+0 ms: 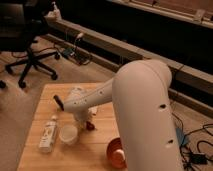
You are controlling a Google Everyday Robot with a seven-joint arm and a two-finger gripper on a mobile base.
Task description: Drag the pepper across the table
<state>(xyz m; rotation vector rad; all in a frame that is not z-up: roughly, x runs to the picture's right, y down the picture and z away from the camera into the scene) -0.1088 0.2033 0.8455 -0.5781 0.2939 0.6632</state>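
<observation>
Nearest the lens, the arm's [145,115] broad, smooth white shell fills the right side, rounded like a bent tube; beneath its lower edge sits an orange-red bowl [113,153], glossy and round, partly hidden by the shell; the table [47,92] is a rectangle of pale wooden planks with a matte grain; on its left side lies a white bottle [48,134], slim and on its side, and just beside it stands a small white cup [68,134], round and open-topped; a little further in, the pepper [90,125] shows as a small, dark red, glossy shape near the table's middle, just right of the cup; the gripper [85,118] hangs directly over it at the end of the white forearm, close to or touching the pepper, and whether it is clamped on anything cannot be told; beyond the table, a black office chair [25,55] on a star base stands on the floor, with loose cables [75,52] near a long, pale ledge [125,50].
</observation>
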